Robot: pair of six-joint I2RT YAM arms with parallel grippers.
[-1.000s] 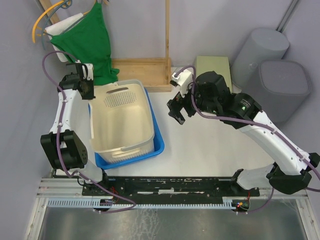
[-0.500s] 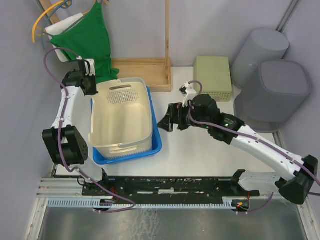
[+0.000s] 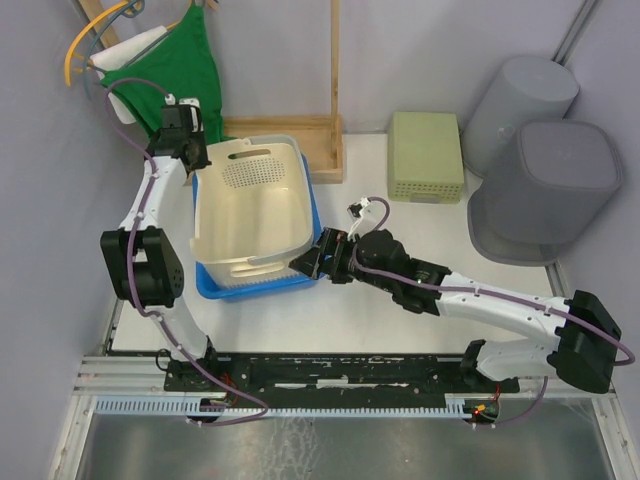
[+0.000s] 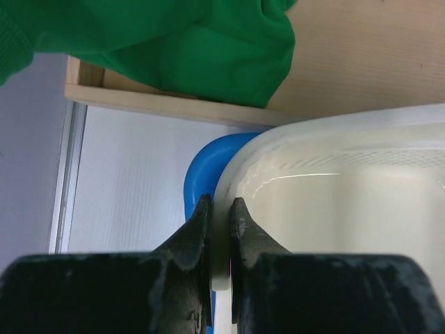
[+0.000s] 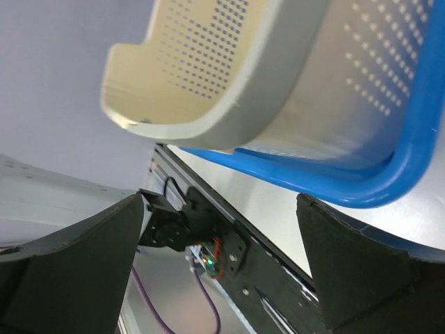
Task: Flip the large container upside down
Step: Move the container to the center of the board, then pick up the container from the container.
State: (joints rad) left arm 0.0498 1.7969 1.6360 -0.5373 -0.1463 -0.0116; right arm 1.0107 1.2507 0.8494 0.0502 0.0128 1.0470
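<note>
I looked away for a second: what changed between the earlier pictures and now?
The right gripper, open, swung down from mid-table to the near right corner of the cream container. The left gripper moved toward the far side, and the container and the blue tray under it shifted that way too. Unchanged: its grip on the far-left rim, and the right gripper is open as before.

Your right gripper [image 5: 221, 203] stands wide open, one dark finger [image 5: 73, 257] in each lower corner. Ahead of the jaws, above the gap, you see the cream container [image 5: 229, 104], perforated and tilted, sitting in the blue tray [image 5: 379, 182]. The tray's rim curves down close to the right-hand finger; contact cannot be told. Between the jaws lies a black rail [image 5: 233, 261] with a purple cable [image 5: 158, 306].
</note>
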